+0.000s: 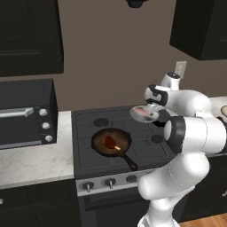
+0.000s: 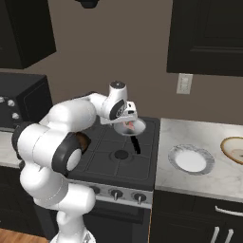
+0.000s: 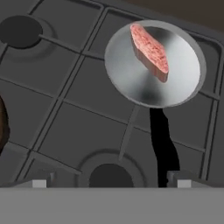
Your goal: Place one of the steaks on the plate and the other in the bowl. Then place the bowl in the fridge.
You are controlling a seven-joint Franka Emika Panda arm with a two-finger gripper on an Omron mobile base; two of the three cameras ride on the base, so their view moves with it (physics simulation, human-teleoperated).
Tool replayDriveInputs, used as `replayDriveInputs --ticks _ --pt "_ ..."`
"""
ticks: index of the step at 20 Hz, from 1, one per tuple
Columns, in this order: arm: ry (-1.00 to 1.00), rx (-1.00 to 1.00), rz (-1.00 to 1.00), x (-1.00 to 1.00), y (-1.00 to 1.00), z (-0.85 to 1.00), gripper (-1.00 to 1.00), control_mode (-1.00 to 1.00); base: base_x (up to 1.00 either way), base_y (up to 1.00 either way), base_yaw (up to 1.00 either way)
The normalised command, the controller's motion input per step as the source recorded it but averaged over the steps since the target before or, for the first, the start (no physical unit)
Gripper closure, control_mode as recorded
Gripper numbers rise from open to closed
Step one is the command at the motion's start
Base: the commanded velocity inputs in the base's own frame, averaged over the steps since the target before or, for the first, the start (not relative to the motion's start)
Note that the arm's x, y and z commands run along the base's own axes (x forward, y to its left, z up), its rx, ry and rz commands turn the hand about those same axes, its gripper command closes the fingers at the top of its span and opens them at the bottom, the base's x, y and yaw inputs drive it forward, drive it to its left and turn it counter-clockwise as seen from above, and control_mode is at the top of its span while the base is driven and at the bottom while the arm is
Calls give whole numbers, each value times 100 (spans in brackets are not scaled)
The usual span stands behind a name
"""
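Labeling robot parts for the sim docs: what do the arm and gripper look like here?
The arm is glossy white with rounded, bulbous links and dark, near-black bands at the joints. No cables or markings are visible. The hand is white with dark trim. The gripper shows two small fingertips, grey with pale pads, in the hand view.

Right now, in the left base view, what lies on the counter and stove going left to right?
Toaster oven → black skillet holding the reddish-brown steak → silver pan with the pink steak.
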Motion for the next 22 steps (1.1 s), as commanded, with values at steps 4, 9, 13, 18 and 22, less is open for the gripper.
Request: replayDriveInputs --ticks 4,9,13,18,22 --pt "1 0 10 34 0 -27 -100 -100 0 0 0" --pt "1 0 9 43 -1 -9 -100 -100 0 0 0" --pt "1 0 9 49 -9 -2 -100 -100 0 0 0" --pt "1 0 9 45 -16 -2 -100 -100 0 0 0" --pt "0 0 9 43 -5 -14 -100 -100 0 0 0"
